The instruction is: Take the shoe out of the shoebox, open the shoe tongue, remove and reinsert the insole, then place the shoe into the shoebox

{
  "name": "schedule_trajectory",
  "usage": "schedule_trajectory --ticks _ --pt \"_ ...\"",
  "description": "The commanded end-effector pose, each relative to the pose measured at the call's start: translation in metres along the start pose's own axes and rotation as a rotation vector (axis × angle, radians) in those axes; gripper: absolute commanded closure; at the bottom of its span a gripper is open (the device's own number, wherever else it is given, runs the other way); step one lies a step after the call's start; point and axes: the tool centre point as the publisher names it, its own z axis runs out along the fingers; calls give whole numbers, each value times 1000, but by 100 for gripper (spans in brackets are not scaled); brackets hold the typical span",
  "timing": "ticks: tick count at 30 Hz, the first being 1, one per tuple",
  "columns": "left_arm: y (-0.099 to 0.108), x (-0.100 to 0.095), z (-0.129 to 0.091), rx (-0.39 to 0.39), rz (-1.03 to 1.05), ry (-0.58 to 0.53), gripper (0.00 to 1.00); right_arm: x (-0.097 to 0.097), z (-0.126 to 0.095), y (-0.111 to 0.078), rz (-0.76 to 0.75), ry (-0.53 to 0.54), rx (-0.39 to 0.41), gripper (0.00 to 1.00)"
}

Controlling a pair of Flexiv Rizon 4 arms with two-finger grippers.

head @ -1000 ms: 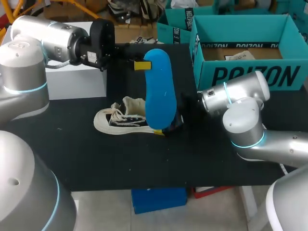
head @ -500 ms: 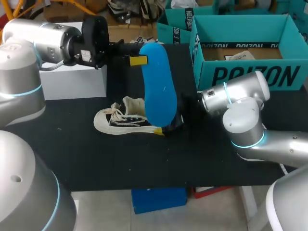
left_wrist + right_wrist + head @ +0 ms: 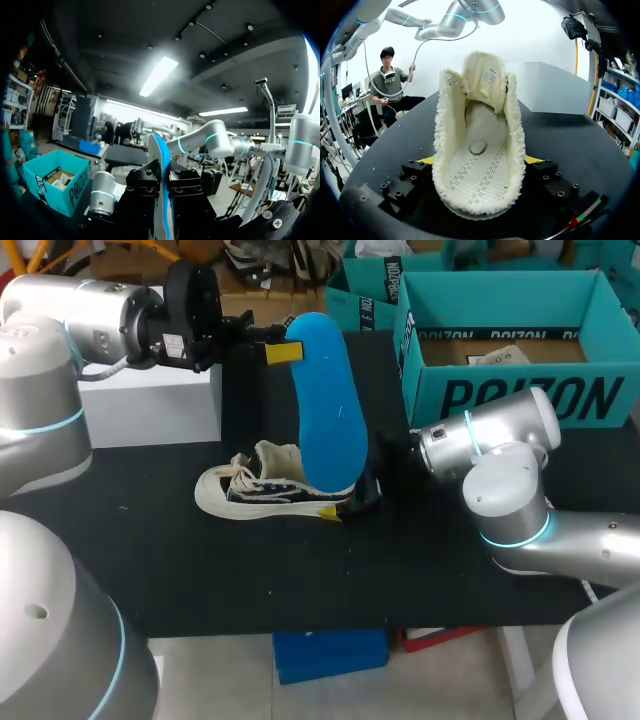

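Plainly the left tool (image 3: 284, 351) is clamped on the upper end of the blue insole (image 3: 325, 410), which hangs below it with its free end near the heel. The right tool (image 3: 352, 504) is closed on the heel of the shoe (image 3: 255, 490) from both sides. The shoe lies ahead of it on the surface (image 3: 300, 580), tongue raised and footbed bare. Reinsertion looks due: the free end should probably enter at a shallow angle and slide toeward under the tongue while the right tool pins the heel. The shoebox (image 3: 520, 395) stands well apart, nearer the right tool
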Motion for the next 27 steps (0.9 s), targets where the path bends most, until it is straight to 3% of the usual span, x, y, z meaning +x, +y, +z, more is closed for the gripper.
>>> schedule_trajectory --ticks 1,3,4,5,15,27 --pt "1 1 1 0 1 -5 100 -2 0 -6 2 1 1 100" --pt "1 1 1 0 1 -5 100 -2 0 -6 2 1 1 98" --pt "1 1 1 0 1 -5 100 -2 -1 -6 6 3 22 57" --pt "1 1 1 0 1 -5 100 -3 -3 -6 6 7 35 0" --pt "1 1 1 0 1 -5 100 -9 -39 4 19 53 240 0" --pt "1 1 1 0 1 -5 100 -13 -71 25 49 118 642 0"
